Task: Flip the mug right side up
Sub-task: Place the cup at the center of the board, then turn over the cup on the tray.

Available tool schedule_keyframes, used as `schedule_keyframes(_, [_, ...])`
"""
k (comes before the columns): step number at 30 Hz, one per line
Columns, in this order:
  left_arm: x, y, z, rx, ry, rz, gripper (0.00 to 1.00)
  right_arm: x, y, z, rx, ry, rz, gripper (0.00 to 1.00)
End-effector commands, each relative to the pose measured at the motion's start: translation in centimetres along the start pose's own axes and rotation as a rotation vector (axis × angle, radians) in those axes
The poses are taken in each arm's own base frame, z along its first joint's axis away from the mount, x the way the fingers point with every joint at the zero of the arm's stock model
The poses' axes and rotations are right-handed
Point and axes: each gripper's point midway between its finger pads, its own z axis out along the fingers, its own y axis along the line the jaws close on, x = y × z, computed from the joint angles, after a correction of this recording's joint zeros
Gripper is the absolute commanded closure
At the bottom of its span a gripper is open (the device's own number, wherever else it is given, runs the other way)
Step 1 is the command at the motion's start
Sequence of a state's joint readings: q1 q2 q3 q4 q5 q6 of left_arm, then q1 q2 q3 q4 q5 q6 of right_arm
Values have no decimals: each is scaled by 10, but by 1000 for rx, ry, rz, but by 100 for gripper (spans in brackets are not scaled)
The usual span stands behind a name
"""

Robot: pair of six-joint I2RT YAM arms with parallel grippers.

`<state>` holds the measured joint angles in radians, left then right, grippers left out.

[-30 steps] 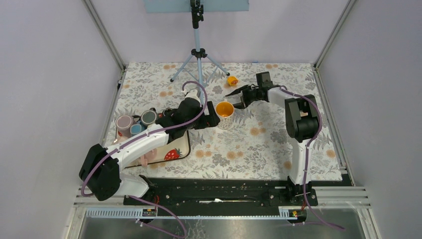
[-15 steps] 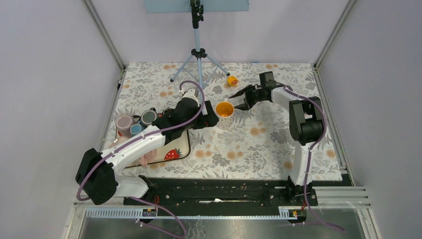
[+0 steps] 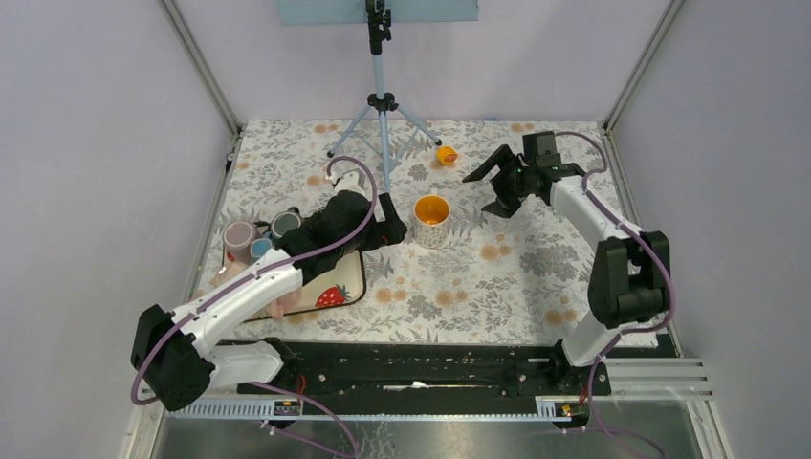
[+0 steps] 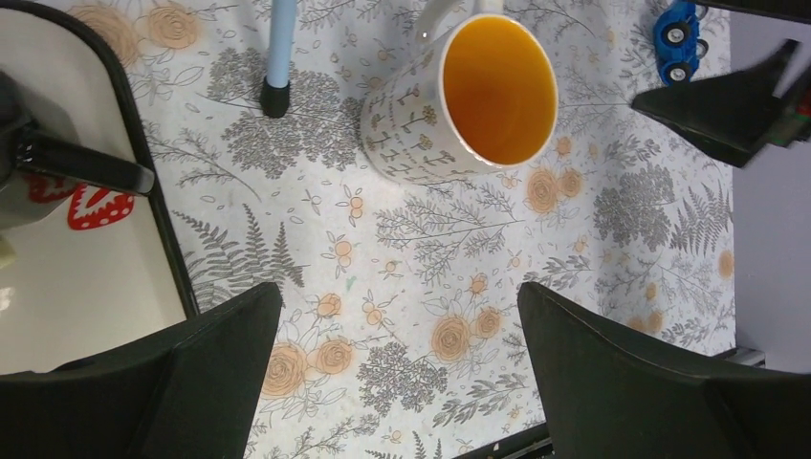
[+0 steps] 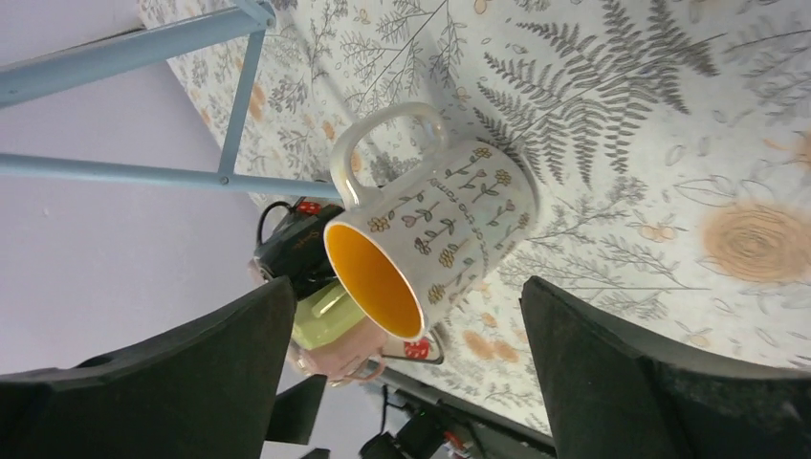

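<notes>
Mug (image 3: 431,212), white floral ceramic, stands upright on the table (image 3: 497,277): turning looks done. Left hand (image 4: 400,306) and right hand (image 3: 486,191) gape empty; retreat next

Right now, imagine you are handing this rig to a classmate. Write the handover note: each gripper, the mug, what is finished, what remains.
Mug: stands mid-table on the floral cloth, mouth up, orange inside showing, nothing touching it.
Left gripper: open and empty, just left of the mug, apart from it.
Right gripper: open and empty, off to the mug's right and farther from it.
Done: the mug is right side up and released.
Left: nothing on the mug itself; probably only drawing both arms back to rest.
</notes>
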<state>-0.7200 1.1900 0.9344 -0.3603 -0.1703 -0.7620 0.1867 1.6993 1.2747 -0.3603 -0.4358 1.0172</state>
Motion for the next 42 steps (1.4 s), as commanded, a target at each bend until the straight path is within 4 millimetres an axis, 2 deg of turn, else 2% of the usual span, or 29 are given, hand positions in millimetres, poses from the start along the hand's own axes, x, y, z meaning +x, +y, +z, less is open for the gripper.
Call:
schedule_keyframes(1, [-19,1,-14,-43,-63,-51,1,-15,-6,-39,45,-180,-139,1])
schedule_keyframes(8, [-26,37,-8,-281,-126,-163,1,-19,0,-80,56,-353,-256,0])
schedule_keyframes(10, [-32,41,-5,-347,-138,-192,1,-18,-1,-87,72,-383,-282,0])
schedule_keyframes(16, [-36,69,3,-677,-162,-292,1,-10,1,-99,62,-424,-315,0])
schedule_keyframes(17, [-41,68,5,-714,-173,-310,1,-9,1,-100,59,-425,-320,0])
schedule_keyframes(21, [-37,71,19,-828,-154,-336,1,-5,1,-107,31,-443,-327,0])
schedule_keyframes(30, [-21,105,36,-951,-137,-423,1,1,1,-122,1,-464,-354,0])
schedule_keyframes(37, [-27,131,42,-1017,-168,-461,1,6,3,-128,-43,-472,-376,0])
schedule_keyframes(42, [-33,140,49,-1024,-173,-477,1,9,5,-128,-56,-460,-381,0])
